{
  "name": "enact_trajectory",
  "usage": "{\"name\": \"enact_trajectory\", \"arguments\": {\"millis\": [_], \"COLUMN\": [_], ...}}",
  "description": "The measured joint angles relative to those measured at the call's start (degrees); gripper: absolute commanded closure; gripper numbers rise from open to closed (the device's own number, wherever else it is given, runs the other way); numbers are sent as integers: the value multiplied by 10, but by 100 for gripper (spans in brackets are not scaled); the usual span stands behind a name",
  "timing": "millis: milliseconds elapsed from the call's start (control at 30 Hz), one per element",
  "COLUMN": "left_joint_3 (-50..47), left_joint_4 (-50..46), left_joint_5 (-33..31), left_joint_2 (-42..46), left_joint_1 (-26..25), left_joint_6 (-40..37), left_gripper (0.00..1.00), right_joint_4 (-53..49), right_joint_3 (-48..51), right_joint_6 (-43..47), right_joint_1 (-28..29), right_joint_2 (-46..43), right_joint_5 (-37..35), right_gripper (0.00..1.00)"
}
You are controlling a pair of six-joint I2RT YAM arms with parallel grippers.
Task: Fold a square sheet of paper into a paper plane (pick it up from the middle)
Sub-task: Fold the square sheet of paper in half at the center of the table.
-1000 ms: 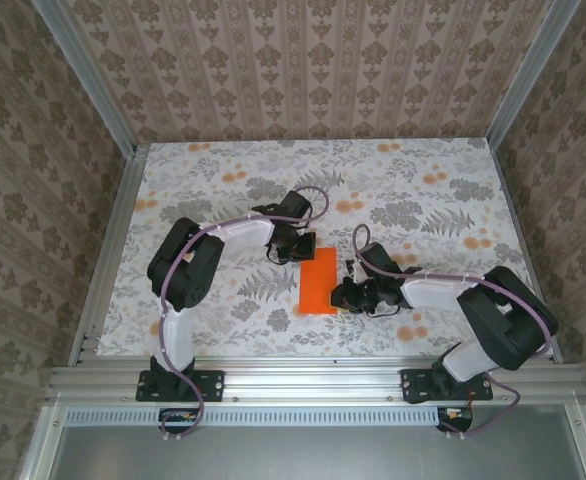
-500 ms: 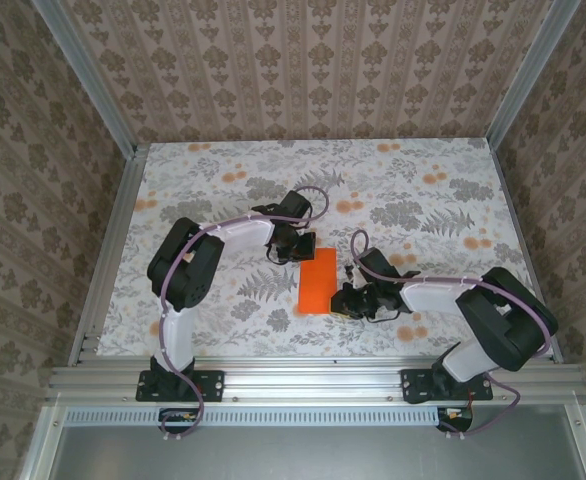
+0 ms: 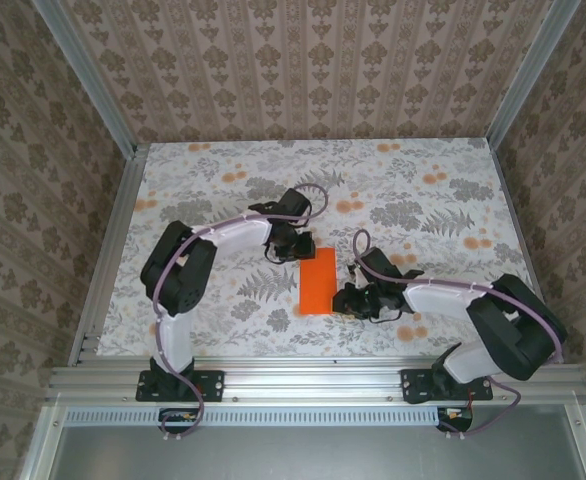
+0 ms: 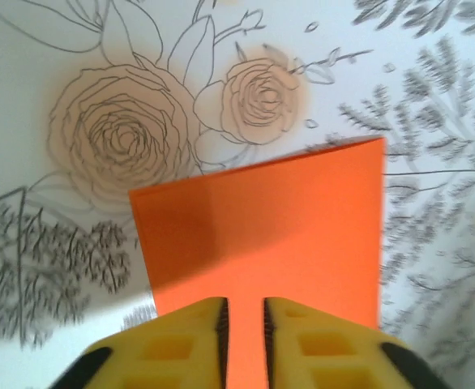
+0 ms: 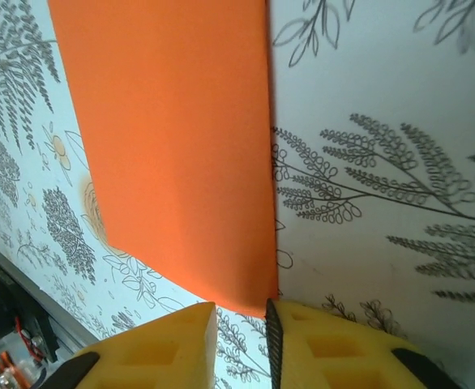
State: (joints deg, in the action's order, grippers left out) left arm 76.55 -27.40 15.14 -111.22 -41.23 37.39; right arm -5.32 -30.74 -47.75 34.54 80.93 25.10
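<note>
From above, we see the orange sheet of paper (image 3: 318,281) as a narrow rectangle rather than a square. It lies flat, and the floral table (image 3: 423,190) spreads out beneath it on every side. The left gripper (image 3: 295,245) sits at the sheet's far short edge, over its far left corner. The right gripper (image 3: 347,300) is low at the sheet's near right corner, touching it or just beside it. From this height we cannot tell how either claw stands.

In the left wrist view, the orange sheet of paper (image 4: 262,235) runs away from the camera to a straight edge with two sharp corners. A shadow covers the sheet's left part. Two printed roses on the table (image 4: 124,134) lie just past the sheet's far left corner. The left gripper (image 4: 243,312) has its yellow fingers (image 4: 173,348) drawn almost together over the sheet. Orange shows through the thin slit between them. We cannot tell whether they nip the paper or only rest on it.

In the right wrist view, the orange sheet of paper (image 5: 164,146) lies flat, and one long edge runs down to a corner. The right gripper (image 5: 239,320) has its yellow fingers (image 5: 343,344) a narrow gap apart. That corner sits right at the mouth of the gap, against the inner face of one finger. Fern prints cover the table (image 5: 383,121) beside the sheet's long edge.
</note>
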Motion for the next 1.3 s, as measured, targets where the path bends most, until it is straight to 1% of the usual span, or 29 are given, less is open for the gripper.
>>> {"name": "enact_trajectory", "arguments": {"millis": [33, 100, 167, 267, 300, 367, 400, 467, 533, 633, 700, 933, 1067, 1300], "left_joint_3": [-1, -7, -26, -85, -111, -159, -183, -218, -242, -265, -279, -292, -292, -292], "left_joint_4": [-3, -4, 0, 11, 14, 21, 23, 23, 24, 39, 56, 83, 103, 121], "left_joint_5": [-2, -7, -12, -18, -19, -18, -18, -17, -15, -12, -10, -12, 0, 14], "left_joint_2": [16, 51, 94, 166, 189, 226, 241, 260, 271, 278, 280, 279, 268, 265], "left_joint_1": [-1, -3, -4, -4, -3, -5, -8, -18, -37, -61, -68, -62, -49, -36], "left_joint_6": [1, 3, 6, 21, 29, 47, 57, 73, 90, 113, 127, 145, 151, 158], "left_gripper": [68, 64, 59, 53, 52, 52, 51, 51, 51, 53, 53, 53, 53, 52], "right_joint_4": [-13, -32, -44, -56, -61, -72, -77, -85, -86, -82, -82, -83, -82, -88], "right_joint_3": [-6, -21, -37, -50, -50, -50, -50, -52, -57, -66, -74, -121, -151, -153], "right_joint_6": [3, 10, 19, 30, 34, 41, 43, 47, 47, 45, 45, 45, 45, 45], "right_joint_1": [0, 0, 0, 1, 2, 2, 2, 2, 3, 9, 14, 17, 15, 14], "right_joint_2": [-14, -37, -56, -76, -83, -90, -90, -84, -66, -35, -14, 56, 100, 112], "right_joint_5": [-8, -22, -34, -54, -61, -75, -82, -87, -87, -84, -84, -93, -94, -97], "right_gripper": [69, 65, 65, 54, 53, 52, 53, 61, 66, 69, 70, 65, 65, 64]}}
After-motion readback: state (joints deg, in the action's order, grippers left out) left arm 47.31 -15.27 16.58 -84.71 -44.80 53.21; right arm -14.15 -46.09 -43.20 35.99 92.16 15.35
